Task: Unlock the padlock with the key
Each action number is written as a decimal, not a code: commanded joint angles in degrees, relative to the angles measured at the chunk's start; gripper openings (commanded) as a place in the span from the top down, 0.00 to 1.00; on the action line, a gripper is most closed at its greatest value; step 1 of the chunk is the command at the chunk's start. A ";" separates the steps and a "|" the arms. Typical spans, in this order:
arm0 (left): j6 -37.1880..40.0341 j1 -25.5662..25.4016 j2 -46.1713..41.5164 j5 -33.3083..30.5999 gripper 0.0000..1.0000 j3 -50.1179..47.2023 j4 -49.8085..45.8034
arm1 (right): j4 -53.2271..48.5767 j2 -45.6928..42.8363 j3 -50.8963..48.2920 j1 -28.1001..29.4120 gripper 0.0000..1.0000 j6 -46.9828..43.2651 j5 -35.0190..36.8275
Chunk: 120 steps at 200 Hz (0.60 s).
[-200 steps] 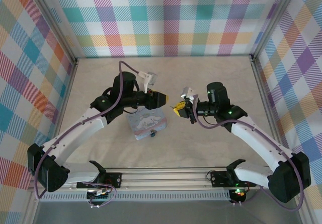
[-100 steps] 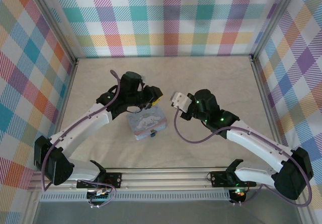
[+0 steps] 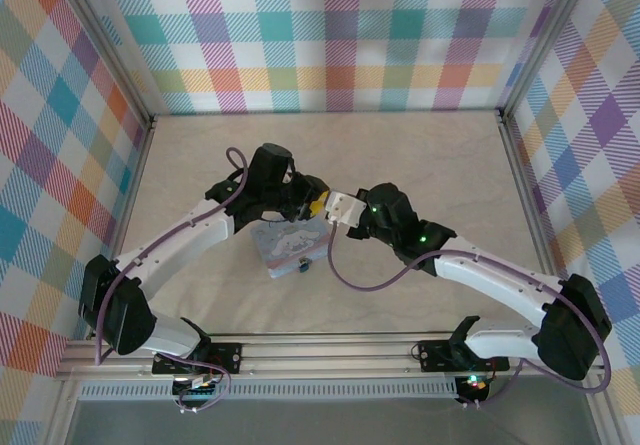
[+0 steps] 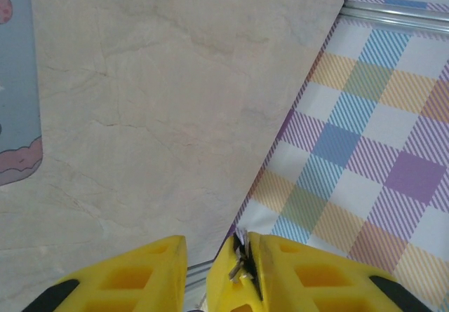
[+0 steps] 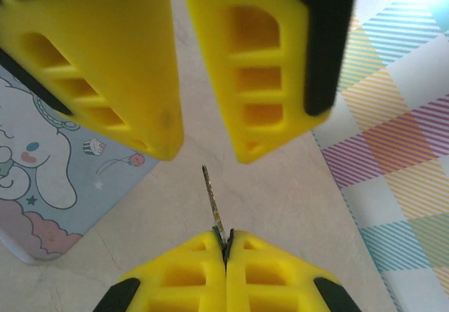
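Yellow right end effector, tight on the key, now much nearer the narrow-gapped left end effector.

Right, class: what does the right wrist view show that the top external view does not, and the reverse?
Right wrist, not top: the thin metal key pinched in the shut right claw, pointing toward the open left claw. Top, not right wrist: the tiny blue-and-dark padlock and the metal base rail. Both: the pale blue rectangular tin with a white cartoon animal on the pale marble table.
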 commanded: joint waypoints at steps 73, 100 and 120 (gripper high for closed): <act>-1.30 -1.09 1.11 1.56 0.76 -0.52 2.03 | 2.89 0.14 0.19 0.69 1.00 1.00 0.28; -1.14 -1.20 1.22 1.56 0.79 -0.59 2.48 | 2.80 0.14 0.09 0.69 1.00 1.22 0.35; -0.05 -1.30 1.30 1.50 0.82 -0.64 3.14 | 2.55 0.09 0.00 0.69 1.00 1.53 0.34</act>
